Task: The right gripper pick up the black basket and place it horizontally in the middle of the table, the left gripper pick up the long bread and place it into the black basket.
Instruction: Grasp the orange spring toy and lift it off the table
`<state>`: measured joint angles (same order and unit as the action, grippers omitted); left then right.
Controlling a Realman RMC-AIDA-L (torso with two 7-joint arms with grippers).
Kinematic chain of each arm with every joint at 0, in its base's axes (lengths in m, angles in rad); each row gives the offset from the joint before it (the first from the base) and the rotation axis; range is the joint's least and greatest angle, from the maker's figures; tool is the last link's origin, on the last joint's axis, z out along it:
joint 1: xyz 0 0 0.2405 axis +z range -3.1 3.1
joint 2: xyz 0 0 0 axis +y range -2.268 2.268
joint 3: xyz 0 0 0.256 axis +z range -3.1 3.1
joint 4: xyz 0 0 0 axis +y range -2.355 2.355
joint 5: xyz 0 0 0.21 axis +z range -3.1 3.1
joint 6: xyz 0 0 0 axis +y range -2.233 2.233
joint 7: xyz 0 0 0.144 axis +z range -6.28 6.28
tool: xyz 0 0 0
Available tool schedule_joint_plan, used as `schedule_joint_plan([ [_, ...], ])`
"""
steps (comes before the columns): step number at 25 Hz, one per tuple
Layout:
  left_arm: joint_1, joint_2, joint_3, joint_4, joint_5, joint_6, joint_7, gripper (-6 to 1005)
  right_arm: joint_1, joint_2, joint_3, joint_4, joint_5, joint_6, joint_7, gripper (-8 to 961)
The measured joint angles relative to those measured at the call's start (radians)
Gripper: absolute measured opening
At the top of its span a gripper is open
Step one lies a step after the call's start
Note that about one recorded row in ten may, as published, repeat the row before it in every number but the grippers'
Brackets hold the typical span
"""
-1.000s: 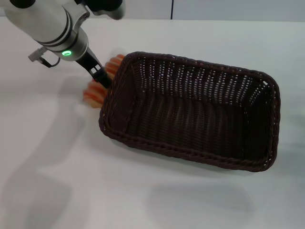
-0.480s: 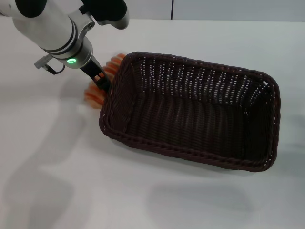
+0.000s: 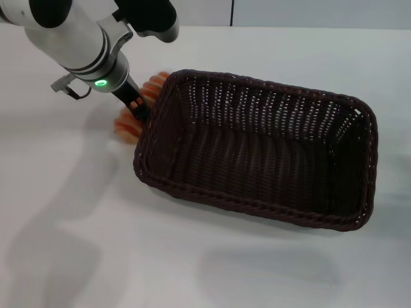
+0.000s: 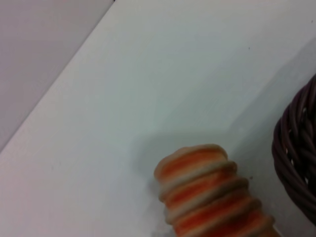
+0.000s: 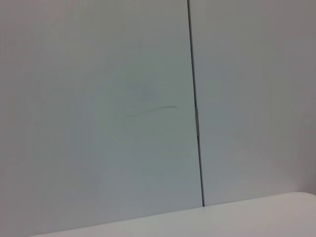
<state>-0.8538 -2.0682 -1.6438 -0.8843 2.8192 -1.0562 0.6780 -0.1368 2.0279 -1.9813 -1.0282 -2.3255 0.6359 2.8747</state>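
Observation:
The black basket (image 3: pixel 257 204) lies empty on the white table (image 3: pixel 70 212), long side across, a little right of centre. The long bread (image 3: pixel 127 126), tan with orange stripes, lies on the table against the outside of the basket's left end. My left gripper (image 3: pixel 137 109), on the silver arm with the green ring light, reaches down right over the bread's middle and hides part of it. The left wrist view shows one end of the bread (image 4: pixel 210 190) close up beside the basket's rim (image 4: pixel 296 158). The right gripper is out of view.
The right wrist view shows only a grey wall with a vertical seam (image 5: pixel 195 108) and a strip of table edge. Bare tabletop (image 4: pixel 123 98) stretches left of the bread and in front of the basket.
My left arm has shifted a little to the right and closer onto the bread. The bread and the basket have not moved.

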Motion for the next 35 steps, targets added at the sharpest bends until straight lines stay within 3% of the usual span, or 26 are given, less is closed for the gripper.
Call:
schedule_joint_plan([
  [4,-0.006,0.002,0.001,0.006,-0.001,-0.001,0.007,818,0.000,0.000,-0.002,-0.002,0.000,-0.001,0.000,785],
  [17,-0.004,0.000,0.002,0.000,0.000,0.017,0.025,221,-0.001,0.000,-0.003,-0.007,0.000,-0.001,0.000,785],
  [22,0.009,0.000,0.002,-0.042,0.005,0.034,0.023,200,-0.001,0.000,0.000,-0.007,0.000,-0.001,0.000,785],
  [31,0.087,0.002,0.005,-0.226,0.017,0.063,0.021,149,0.001,-0.001,0.006,-0.012,0.000,-0.004,0.000,784],
  [35,0.168,0.002,0.029,-0.423,0.038,0.065,0.016,118,0.003,-0.002,0.008,-0.023,0.000,-0.006,0.000,784],
])
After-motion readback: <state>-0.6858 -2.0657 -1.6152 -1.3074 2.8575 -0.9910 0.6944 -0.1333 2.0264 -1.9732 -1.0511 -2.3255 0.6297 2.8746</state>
